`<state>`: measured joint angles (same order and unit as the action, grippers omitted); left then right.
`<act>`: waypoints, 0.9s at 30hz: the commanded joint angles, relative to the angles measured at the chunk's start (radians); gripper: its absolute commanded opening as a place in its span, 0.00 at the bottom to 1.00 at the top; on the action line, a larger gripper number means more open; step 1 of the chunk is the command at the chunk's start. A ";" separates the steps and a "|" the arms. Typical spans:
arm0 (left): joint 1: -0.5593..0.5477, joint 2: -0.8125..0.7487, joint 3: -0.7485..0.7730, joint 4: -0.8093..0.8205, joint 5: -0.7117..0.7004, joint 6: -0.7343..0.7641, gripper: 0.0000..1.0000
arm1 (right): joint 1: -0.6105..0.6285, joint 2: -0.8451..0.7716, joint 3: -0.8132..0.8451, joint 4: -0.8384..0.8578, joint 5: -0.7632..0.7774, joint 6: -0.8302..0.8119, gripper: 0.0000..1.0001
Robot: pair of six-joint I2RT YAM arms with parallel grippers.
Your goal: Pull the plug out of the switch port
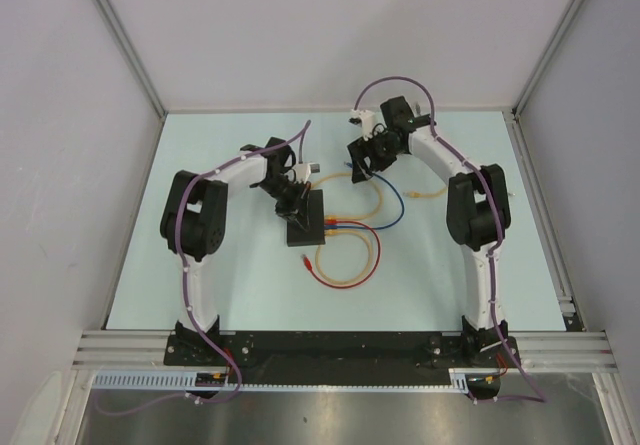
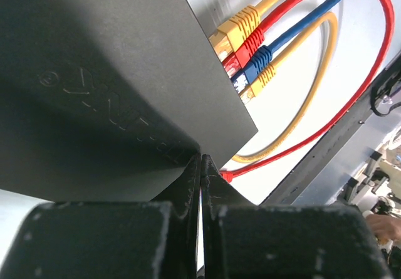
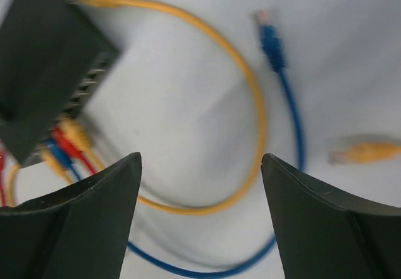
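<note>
Switch (image 2: 125,47) logo (image 2: 106,113) (left wrist only), four plugs (image 2: 249,44) seated

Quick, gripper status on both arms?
Left gripper: shut, nothing between the fingers, tips at the switch edge.
Right gripper: open, empty.

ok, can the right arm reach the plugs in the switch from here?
Probably yes: the plugs on the switch face the right gripper, whose fingers stand open, with only loose cables between. The left gripper is at the switch, clear of the plugs.
</note>
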<state>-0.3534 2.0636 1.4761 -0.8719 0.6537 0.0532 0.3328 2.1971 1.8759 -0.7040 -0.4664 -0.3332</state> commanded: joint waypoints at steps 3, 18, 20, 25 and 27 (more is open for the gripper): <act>0.004 -0.088 -0.013 0.043 -0.095 0.065 0.03 | 0.058 -0.069 -0.020 -0.023 -0.241 0.045 0.82; 0.041 -0.146 -0.162 0.171 -0.140 -0.035 0.44 | 0.098 -0.019 -0.101 0.007 -0.384 0.149 0.78; 0.041 -0.128 -0.161 0.192 -0.128 -0.042 0.44 | 0.107 -0.019 -0.104 0.034 -0.388 0.163 0.78; 0.041 -0.085 -0.137 0.176 -0.178 -0.036 0.42 | 0.141 0.000 -0.110 0.040 -0.390 0.148 0.79; 0.041 -0.071 -0.131 0.168 -0.209 -0.035 0.41 | 0.150 0.013 -0.118 0.037 -0.385 0.138 0.78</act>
<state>-0.3111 1.9274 1.3346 -0.7055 0.5514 0.0090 0.4622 2.1891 1.7664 -0.6949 -0.8295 -0.1913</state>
